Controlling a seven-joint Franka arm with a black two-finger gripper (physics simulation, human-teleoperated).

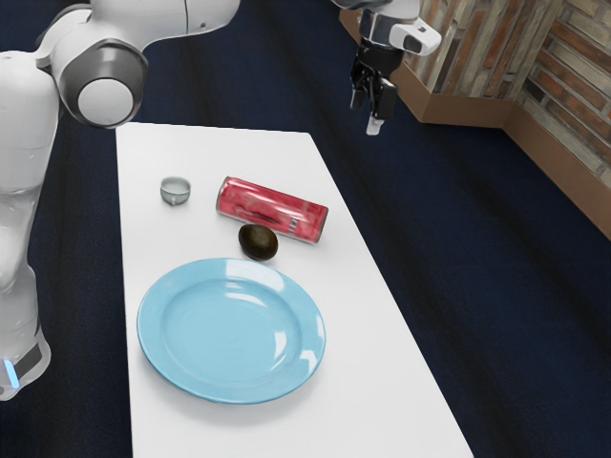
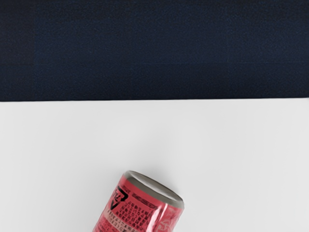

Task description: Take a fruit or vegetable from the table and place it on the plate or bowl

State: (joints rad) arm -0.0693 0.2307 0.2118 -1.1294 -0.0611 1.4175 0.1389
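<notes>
A dark green avocado lies on the white table, just beyond the far rim of a light blue plate that has nothing on it. My gripper hangs high above the table's far right edge, well apart from the avocado, open and holding nothing. A red drink can lies on its side right behind the avocado. In the wrist view the can's end shows below my hand on the white tabletop.
A small glass cup stands near the table's far left. Dark blue floor surrounds the table. A brick and wood wall base runs behind the gripper at the upper right.
</notes>
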